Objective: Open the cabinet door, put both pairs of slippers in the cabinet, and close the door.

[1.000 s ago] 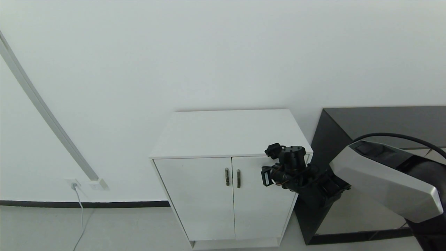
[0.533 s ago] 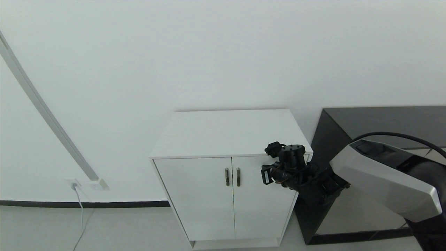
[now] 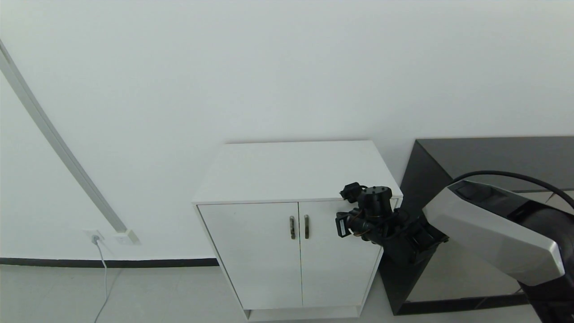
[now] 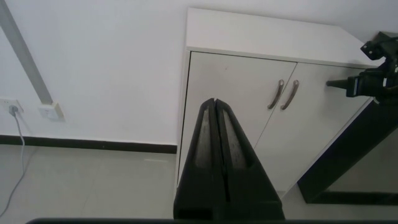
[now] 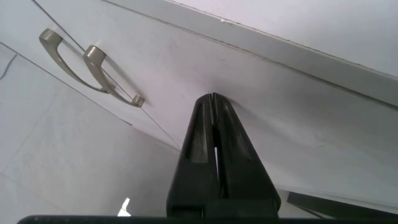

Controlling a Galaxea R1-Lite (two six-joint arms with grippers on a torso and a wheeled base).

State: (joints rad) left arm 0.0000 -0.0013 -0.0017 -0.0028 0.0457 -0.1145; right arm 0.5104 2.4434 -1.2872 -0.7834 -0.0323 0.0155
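The white cabinet [image 3: 291, 170] stands against the wall with both doors closed. Two metal handles [image 3: 299, 227] sit side by side at the middle seam. My right gripper [image 5: 213, 98] is shut, and its tips are at the upper part of the right door [image 3: 334, 269], to the right of the handles [image 5: 93, 68]; whether they touch the door I cannot tell. From the left wrist view it shows as a dark point against that door [image 4: 331, 83]. My left gripper [image 4: 214, 102] is shut on nothing and hangs well back from the left door [image 4: 230, 106].
A black glossy cabinet [image 3: 493, 157] stands directly right of the white one. A wall socket with a cable [image 3: 94, 237] and a slanted grey conduit [image 3: 58, 143] are on the left wall. Bare floor [image 3: 134, 291] lies left of the cabinet.
My right gripper has barely moved. Both doors stay closed.
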